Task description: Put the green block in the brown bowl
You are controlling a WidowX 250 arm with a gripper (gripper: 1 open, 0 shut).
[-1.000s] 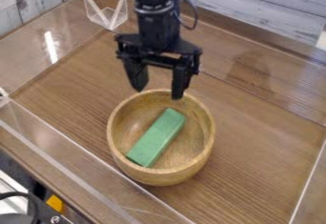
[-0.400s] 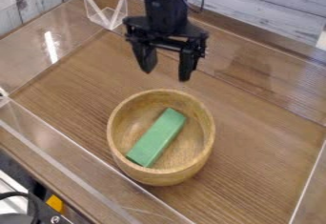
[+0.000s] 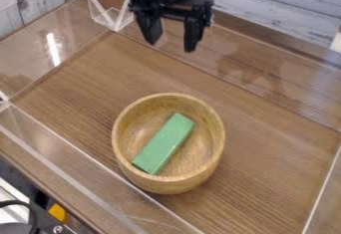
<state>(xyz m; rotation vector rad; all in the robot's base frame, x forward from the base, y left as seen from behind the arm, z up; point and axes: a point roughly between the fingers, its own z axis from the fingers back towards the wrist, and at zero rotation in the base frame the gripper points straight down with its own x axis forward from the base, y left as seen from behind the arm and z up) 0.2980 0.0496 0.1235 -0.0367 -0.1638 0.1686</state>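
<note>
The green block lies flat inside the brown bowl, slanted from lower left to upper right. The bowl rests on the wooden table near the front. My gripper hangs well above and behind the bowl, near the top of the view, pointing down. Its two black fingers stand apart with nothing between them, so it is open and touches neither bowl nor block.
Clear acrylic walls fence the wooden table on the left, front and right. A small clear acrylic V-shaped piece stands at the back left, close to the arm. White planks run along the back.
The open gripper has risen from just over the bowl's far rim and drawn back toward the top of the view. Block and bowl have stayed put.
</note>
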